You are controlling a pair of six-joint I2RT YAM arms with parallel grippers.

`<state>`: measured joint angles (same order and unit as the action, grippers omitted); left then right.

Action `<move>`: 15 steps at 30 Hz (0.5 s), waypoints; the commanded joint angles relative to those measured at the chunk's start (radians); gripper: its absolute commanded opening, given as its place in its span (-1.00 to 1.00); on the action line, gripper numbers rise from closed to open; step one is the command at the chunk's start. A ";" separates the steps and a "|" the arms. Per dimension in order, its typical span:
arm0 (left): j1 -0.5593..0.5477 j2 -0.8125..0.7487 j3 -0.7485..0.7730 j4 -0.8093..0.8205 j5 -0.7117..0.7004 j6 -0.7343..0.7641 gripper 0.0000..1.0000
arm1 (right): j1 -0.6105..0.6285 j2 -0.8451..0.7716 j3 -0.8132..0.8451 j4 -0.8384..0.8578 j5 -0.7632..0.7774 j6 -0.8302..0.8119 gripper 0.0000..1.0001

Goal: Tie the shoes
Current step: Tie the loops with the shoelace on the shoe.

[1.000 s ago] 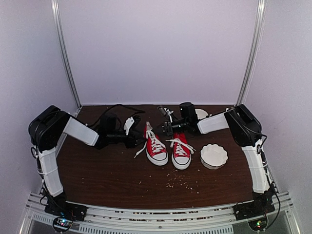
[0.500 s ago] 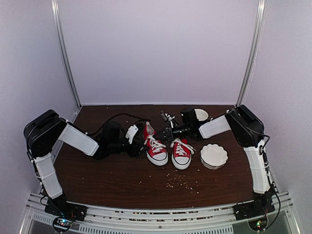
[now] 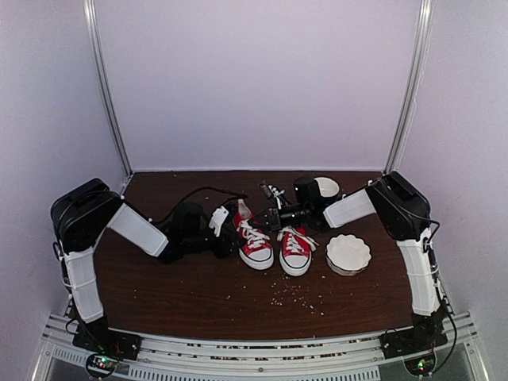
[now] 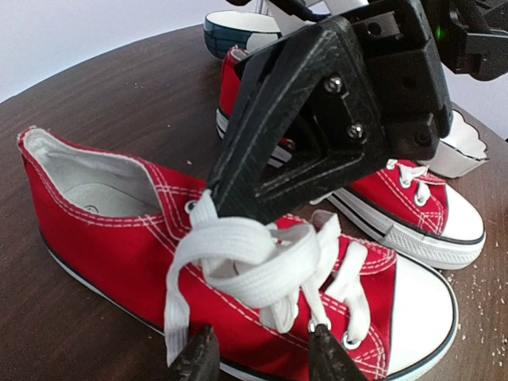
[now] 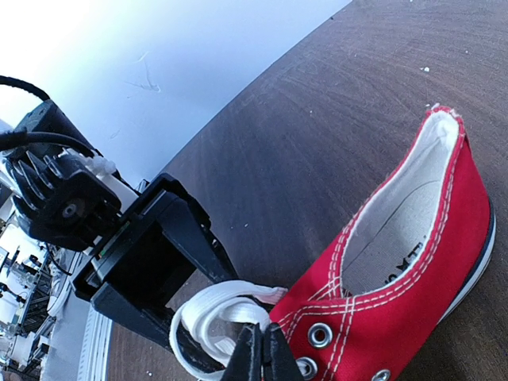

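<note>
Two red shoes with white toe caps stand side by side mid-table, the left shoe (image 3: pixel 255 243) and the right shoe (image 3: pixel 295 249). My right gripper (image 5: pixel 264 355) is shut on a white lace loop (image 5: pixel 208 308) at the left shoe's (image 5: pixel 413 262) top eyelets. In the left wrist view that gripper (image 4: pixel 317 119) hangs over the bunched laces (image 4: pixel 254 254). My left gripper (image 4: pixel 262 361) is open low against the left shoe's (image 4: pixel 103 238) outer side. One lace end (image 4: pixel 176 317) hangs just beside its left finger. The right shoe (image 4: pixel 413 198) lies behind.
A white scalloped bowl (image 3: pixel 348 252) sits right of the shoes. A second bowl (image 3: pixel 327 186) stands at the back behind the right arm. Crumbs (image 3: pixel 294 294) are scattered in front of the shoes. Side posts frame the table.
My left gripper has moved right, up against the left shoe, and its jaws have narrowed. The lace that trailed left of the shoe is now gathered on top. The right gripper dropped slightly.
</note>
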<state>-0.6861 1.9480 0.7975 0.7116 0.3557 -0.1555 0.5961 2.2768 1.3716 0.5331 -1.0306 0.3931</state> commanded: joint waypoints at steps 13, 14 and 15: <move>-0.009 0.054 0.080 0.057 0.052 -0.012 -0.79 | 0.002 -0.031 0.013 -0.007 0.001 -0.006 -1.00; -0.008 0.047 0.076 0.040 0.050 -0.009 -0.83 | -0.001 -0.037 0.006 -0.008 0.003 -0.009 -1.00; -0.007 0.039 0.074 0.020 0.045 -0.005 -0.89 | -0.006 -0.049 -0.005 -0.009 0.008 -0.012 -1.00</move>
<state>-0.6891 1.9972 0.8646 0.7361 0.3889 -0.1680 0.5961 2.2768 1.3720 0.5274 -1.0306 0.3923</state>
